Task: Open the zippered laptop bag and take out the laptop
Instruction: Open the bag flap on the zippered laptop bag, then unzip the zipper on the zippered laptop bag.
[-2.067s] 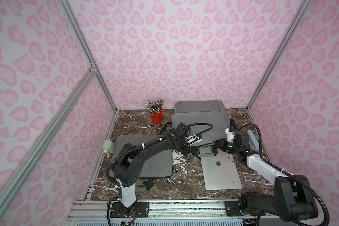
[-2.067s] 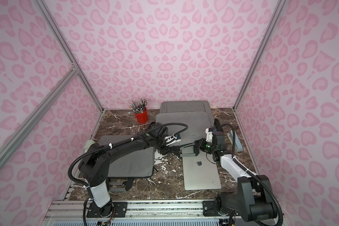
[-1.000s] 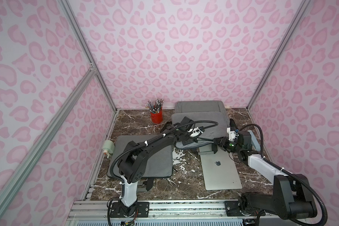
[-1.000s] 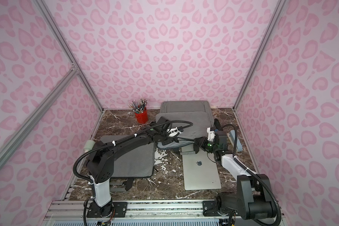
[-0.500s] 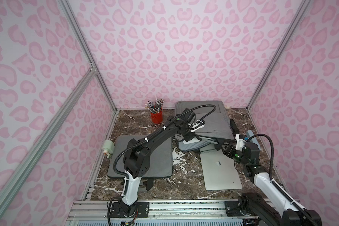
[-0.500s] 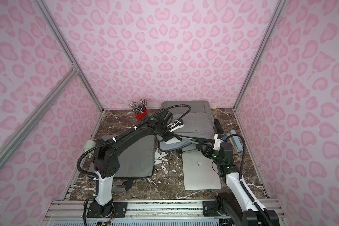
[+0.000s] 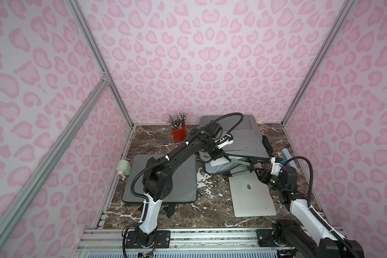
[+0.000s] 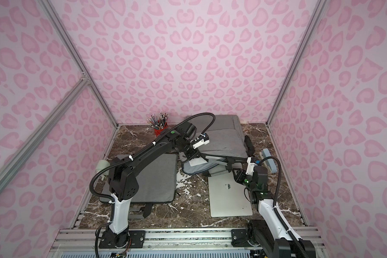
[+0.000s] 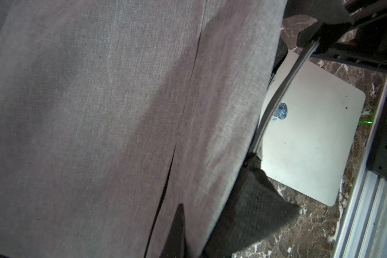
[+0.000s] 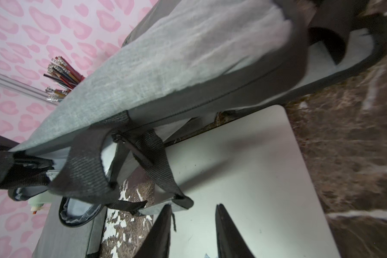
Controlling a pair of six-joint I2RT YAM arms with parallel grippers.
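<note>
Laptop bag (image 7: 244,143), grey fabric with black straps, sits far centre on the counter (image 7: 156,138), its upper flap lifted by the clamped left tool (image 7: 217,155). Silver laptop (image 7: 251,196) lies flat near-right; right tool (image 10: 192,232) hovers parted, empty.

bag (image 7: 244,143) grey (black straps) | laptop (image 7: 250,196) silver | cup (image 7: 178,134) red | walls (image 7: 210,67) pink spotted

Tabletop (image 7: 156,143): bare marble between grey pad (image 7: 183,178) and laptop (image 7: 250,196), passable. Far side blocked by laptop bag (image 7: 244,143), its flap raised, and pencil cup (image 7: 178,133). Blue-grey block (image 7: 287,157) beside right wall.
</note>
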